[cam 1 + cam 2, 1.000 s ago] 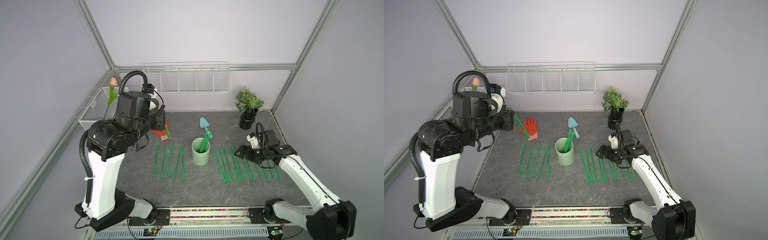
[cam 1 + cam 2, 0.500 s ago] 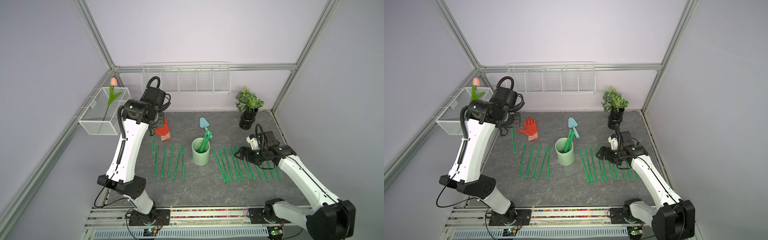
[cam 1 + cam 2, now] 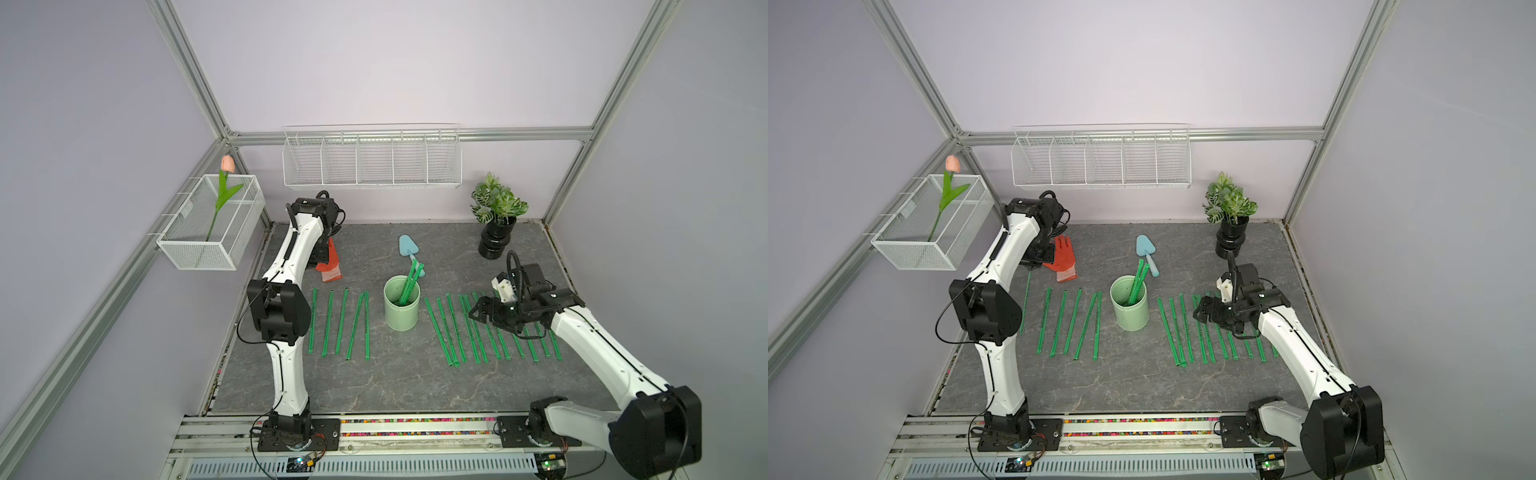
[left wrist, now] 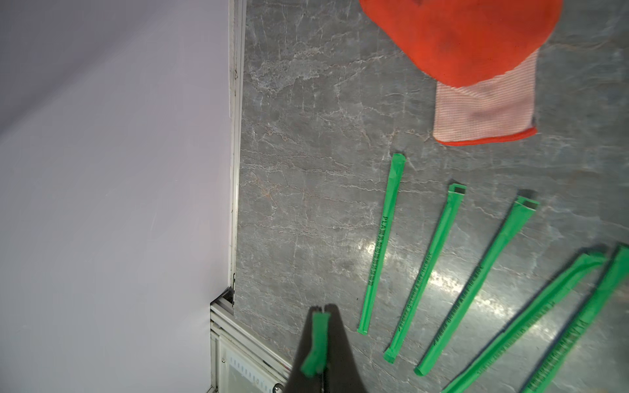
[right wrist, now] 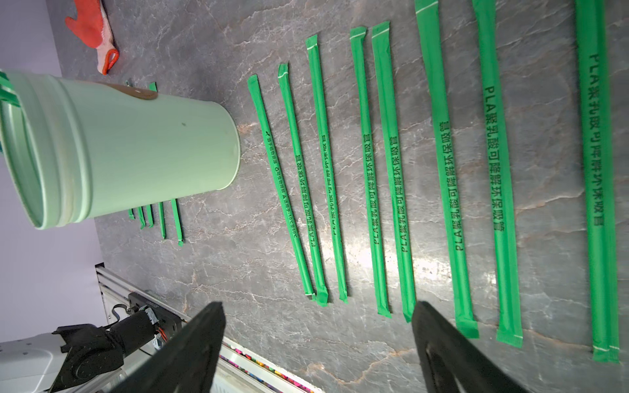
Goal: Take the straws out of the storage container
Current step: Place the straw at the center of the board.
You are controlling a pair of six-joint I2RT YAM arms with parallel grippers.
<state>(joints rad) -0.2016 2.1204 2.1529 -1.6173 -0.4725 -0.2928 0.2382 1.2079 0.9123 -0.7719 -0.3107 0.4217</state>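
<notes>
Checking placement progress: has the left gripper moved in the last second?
Yes. The left gripper, shut on a straw, has dropped toward the table, ending low beside the red glove.

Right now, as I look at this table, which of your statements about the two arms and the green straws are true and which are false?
1. The left gripper is shut on a straw. True.
2. The storage container is empty. False: some straws stand in it.
3. The right gripper holds a straw. False: it is open and empty.
4. A red glove lies on the table. True.
</notes>
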